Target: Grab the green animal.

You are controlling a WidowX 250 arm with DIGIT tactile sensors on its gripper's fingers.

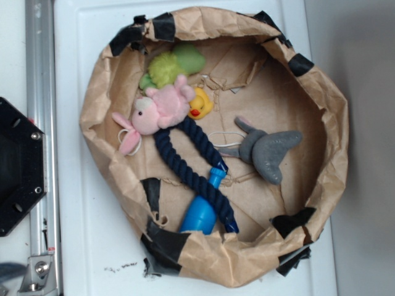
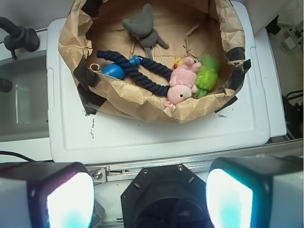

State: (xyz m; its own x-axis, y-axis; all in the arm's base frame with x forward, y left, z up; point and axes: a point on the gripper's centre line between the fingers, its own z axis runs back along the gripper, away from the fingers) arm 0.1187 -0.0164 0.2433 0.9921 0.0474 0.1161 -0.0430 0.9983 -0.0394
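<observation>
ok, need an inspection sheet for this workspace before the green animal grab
Surface: white lid carrying a taped brown paper nest.
Job's things: green animal at the nest wall, touching the pink plush.
Clutter: yellow duck, navy rope, blue bottle, grey plush.
Grippers: gripper open, far from the nest, holding nothing.
Cables: black cables beside the lid.
Surroundings: metal rail.

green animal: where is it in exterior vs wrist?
Exterior: green animal sits upper left inside the paper-bag nest, just above the pink plush.
Wrist: right of centre in the upper half, at the nest's near-right wall, right of the pink plush.
Shared landmark: the pink plush touching it, yellow duck alongside.
</observation>
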